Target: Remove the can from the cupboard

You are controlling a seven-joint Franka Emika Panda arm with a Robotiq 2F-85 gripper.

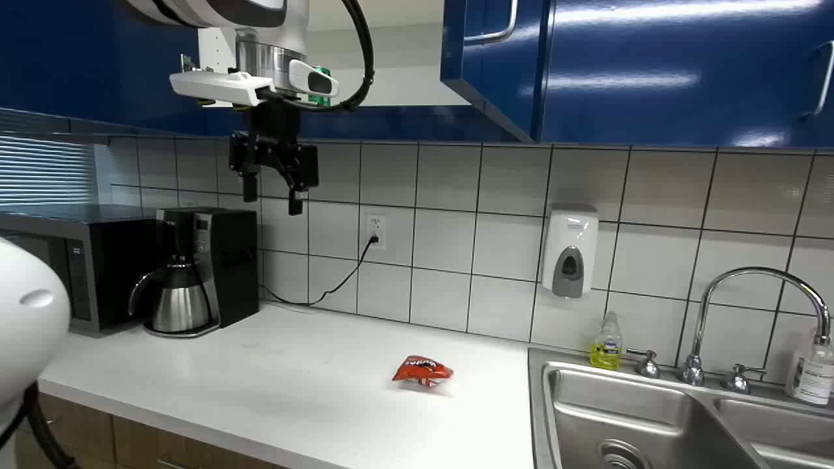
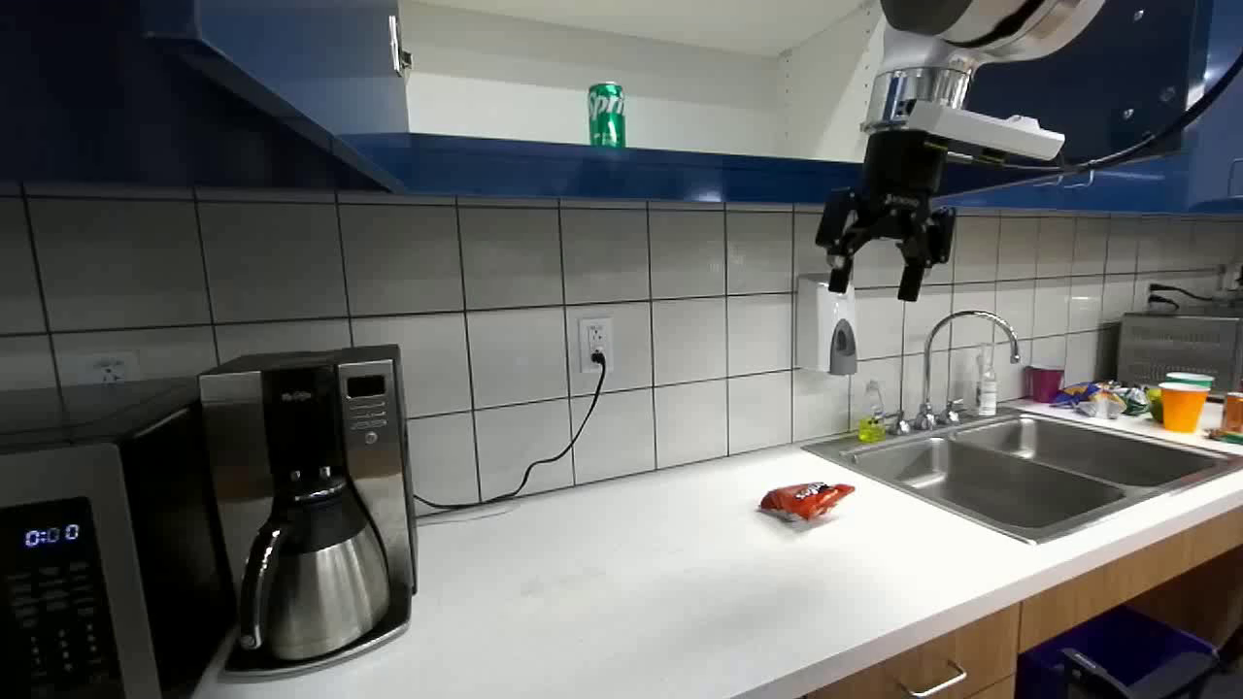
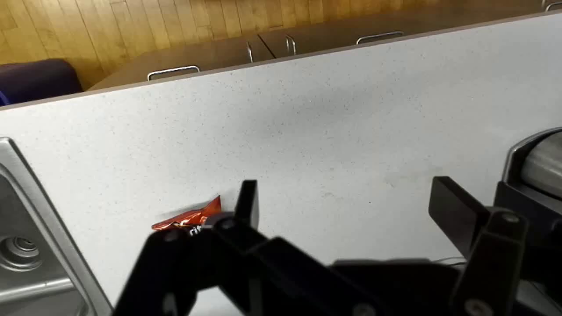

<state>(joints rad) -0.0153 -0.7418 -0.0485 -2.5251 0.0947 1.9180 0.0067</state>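
Note:
The green can [image 2: 607, 116] stands upright on the shelf of the open cupboard [image 2: 699, 102], near its front edge. In an exterior view the can [image 1: 319, 100] is mostly hidden behind my wrist. The cupboard [image 1: 404, 85] has a white interior and glossy dark-blue doors. My gripper [image 2: 875, 282] points down, fingers apart and empty, below the level of the cupboard's bottom edge; it also shows in an exterior view [image 1: 272, 197]. In the wrist view the open jaws [image 3: 349, 202] have only the white counter between them. The can is out of the wrist view.
A coffee maker with steel pot [image 2: 325, 573] and a microwave [image 2: 78, 544] stand at one end of the counter [image 2: 602, 602]. A red chip packet [image 2: 806, 500] lies on it. Beyond are the sink [image 2: 1020, 476], faucet [image 2: 957, 320] and soap dispenser [image 2: 827, 325]. An open blue door [image 1: 495, 85] juts out.

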